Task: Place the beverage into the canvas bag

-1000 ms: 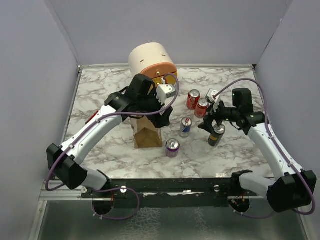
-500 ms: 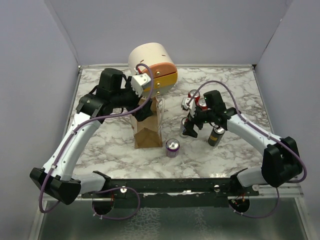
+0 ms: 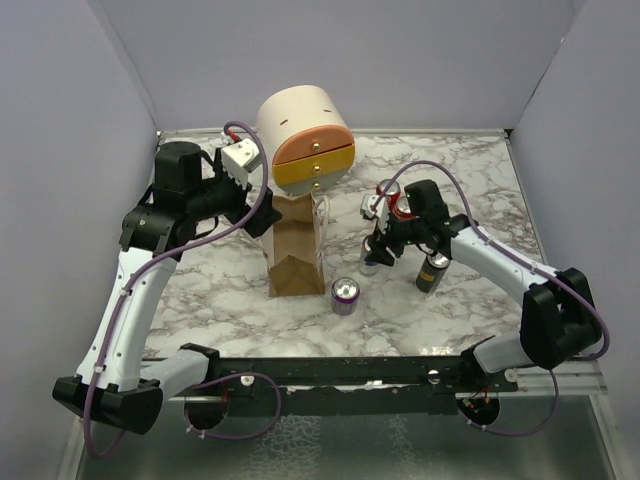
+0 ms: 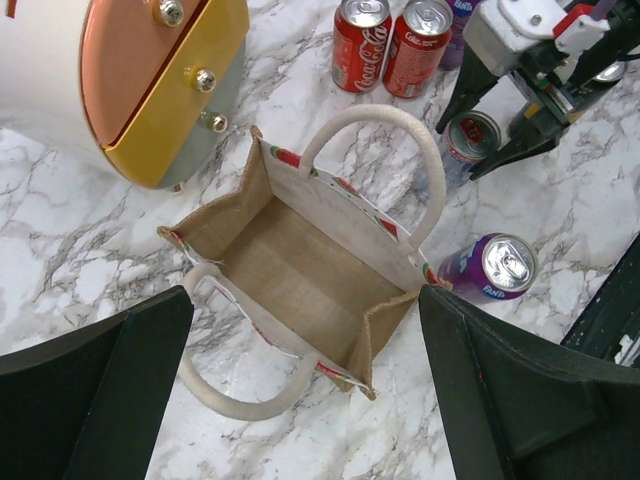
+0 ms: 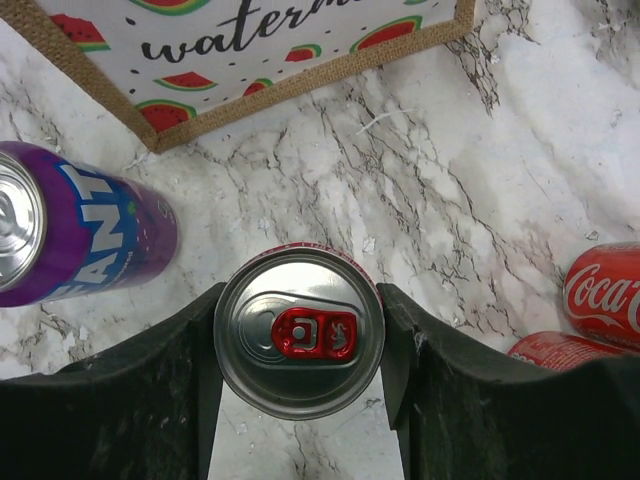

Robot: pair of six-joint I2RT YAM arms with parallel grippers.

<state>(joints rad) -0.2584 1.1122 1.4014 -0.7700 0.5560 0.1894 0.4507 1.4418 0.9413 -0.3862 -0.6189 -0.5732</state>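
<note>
Right gripper (image 3: pixel 381 245) sits low over the marble table (image 5: pixel 480 180), its two dark fingers (image 5: pixel 140 400) closed in against opposite sides of a beverage can (image 5: pixel 300 335). This can has a silver top with a red pull tab. It stands upright on the table, and we cannot tell how firm the grip is.

The left gripper (image 4: pixel 305 300) is spread fully wide and holds nothing. It hangs above the open mouth of the canvas bag (image 4: pixel 340 215), touching neither the bag nor its cream handles. The bag stands upright, just in front of the cream-and-orange drawer box (image 4: pixel 120 70), and we see only its bare fabric floor inside.

A purple Fanta can (image 4: pixel 492 268) stands near the bag's corner. Two red cola cans (image 4: pixel 360 40) stand behind the gripped can, and a dark can (image 3: pixel 430 272) stands to its right.

A second ago the right gripper was spread wide in the air near the dark can. It has since moved left to the silver-topped can and narrowed around it. The left gripper was down at the bag's top, almost fully open. It has now opened fully, drawn back and to the left, uncovering the drawer box's front. Bag and cans have kept their places.
</note>
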